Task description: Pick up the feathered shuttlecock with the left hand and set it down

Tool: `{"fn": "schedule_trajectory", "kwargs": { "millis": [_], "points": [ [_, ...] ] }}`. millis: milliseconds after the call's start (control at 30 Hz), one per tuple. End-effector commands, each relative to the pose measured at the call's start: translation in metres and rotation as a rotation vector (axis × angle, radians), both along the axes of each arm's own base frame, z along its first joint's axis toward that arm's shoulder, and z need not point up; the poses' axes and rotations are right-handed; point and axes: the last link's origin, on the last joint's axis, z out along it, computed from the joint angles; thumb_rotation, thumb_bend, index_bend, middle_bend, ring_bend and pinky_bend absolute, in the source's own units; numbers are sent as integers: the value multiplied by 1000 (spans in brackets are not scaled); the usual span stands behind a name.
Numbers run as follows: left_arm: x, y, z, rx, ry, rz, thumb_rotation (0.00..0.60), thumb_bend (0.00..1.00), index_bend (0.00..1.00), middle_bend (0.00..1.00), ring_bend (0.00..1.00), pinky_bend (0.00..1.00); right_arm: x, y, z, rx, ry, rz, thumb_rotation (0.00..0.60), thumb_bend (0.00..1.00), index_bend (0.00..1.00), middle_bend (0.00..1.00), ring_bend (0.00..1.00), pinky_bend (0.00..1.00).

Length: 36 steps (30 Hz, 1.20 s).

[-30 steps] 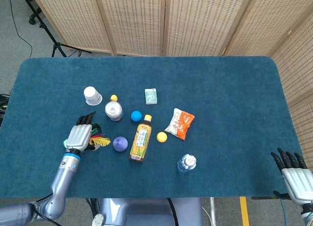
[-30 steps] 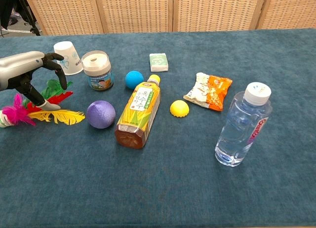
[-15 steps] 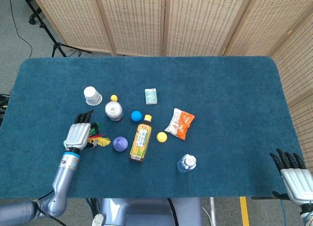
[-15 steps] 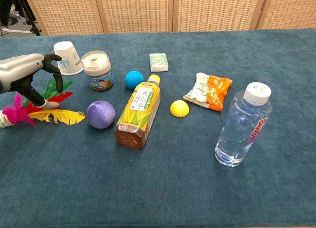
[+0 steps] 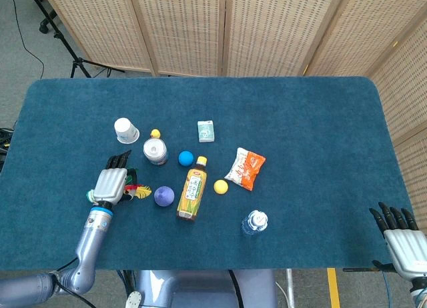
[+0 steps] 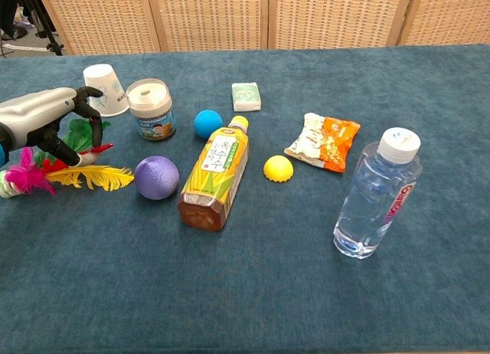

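Note:
The feathered shuttlecock (image 6: 92,175), with pink, yellow, red and green feathers, lies at the table's left side, left of a purple ball (image 6: 156,177). My left hand (image 6: 47,118) is arched over it, fingers curled down around its feathers, and grips it low over the cloth. The head view shows the left hand (image 5: 110,183) covering most of the shuttlecock (image 5: 141,191), with only the feather tips poking out to the right. My right hand (image 5: 400,236) hangs off the table's near right corner, fingers apart, holding nothing.
Close by stand a tipped paper cup (image 6: 105,88) and a white jar (image 6: 151,109). Further right are a blue ball (image 6: 207,123), a lying tea bottle (image 6: 217,173), a yellow half-ball (image 6: 279,168), a snack bag (image 6: 325,142), a small green box (image 6: 246,96) and an upright water bottle (image 6: 377,195).
The left hand has shifted slightly right and its fingers have curled tighter around the shuttlecock. The yellow feather has lifted and moved toward the purple ball. The right hand is still.

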Motion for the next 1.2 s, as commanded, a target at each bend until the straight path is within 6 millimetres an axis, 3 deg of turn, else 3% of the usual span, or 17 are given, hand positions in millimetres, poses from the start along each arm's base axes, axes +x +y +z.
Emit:
{"fn": "schedule_trajectory", "kwargs": {
  "millis": [33,700,1000,1200],
  "points": [
    [2,0,3,12,-15,-6,600,374,633,0,0,0,0,0,0,1,0,0,600,0,0,0,0,0],
    [33,-3,55,143,-122,-124,600,375,643,0,0,0,1,1,-3,6,5,12,600,0,0,0,0,0],
    [30,-9,66,174,-139,-153,600,375,643,0,0,0,1,2,-5,14,10,12,600,0,0,0,0,0],
    [16,-22,68,149,-112,-145,600,373,643,0,0,0,1,2,-5,7,12,12,600,0,0,0,0,0]
  ]
}}
